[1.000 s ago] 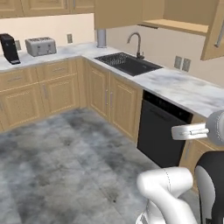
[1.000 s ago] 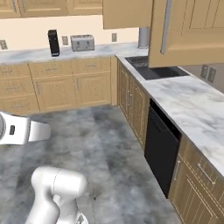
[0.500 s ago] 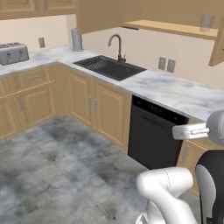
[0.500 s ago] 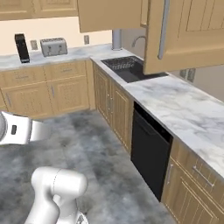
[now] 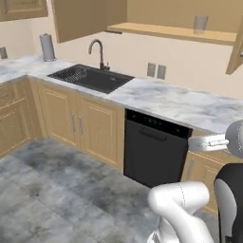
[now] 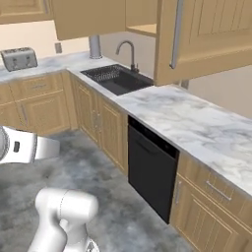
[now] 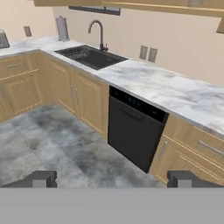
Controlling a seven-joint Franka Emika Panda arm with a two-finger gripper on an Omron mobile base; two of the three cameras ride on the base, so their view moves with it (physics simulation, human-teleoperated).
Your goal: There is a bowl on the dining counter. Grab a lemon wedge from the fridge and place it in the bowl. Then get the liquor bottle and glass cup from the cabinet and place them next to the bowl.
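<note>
The glass cup (image 5: 200, 23) on the cabinet (image 5: 175, 32) shelf looks light, slippery, probably fragile. Grip its straight sides; the pincer (image 7: 111, 179) gapes wide, empty

cabinet (image 5: 180, 28): upper right, left base view; open, shelf inside.
glass cup (image 5: 200, 23): on cabinet shelf, twd right end.
sink (image 5: 92, 77): set in counter (image 5: 180, 102), left-centre; below & left of cabinet.
faucet (image 5: 97, 52): behind sink, at wall.
paper roll (image 5: 47, 46): on counter, left of sink, upper left of frame.
dishwasher (image 5: 154, 147): under counter, right of sink, frame centre.
outlets (image 5: 156, 71): on wall betw faucet & cup, below shelf.
toaster (image 6: 18, 58): upper left, right base view; on counter well left of sink.
</note>
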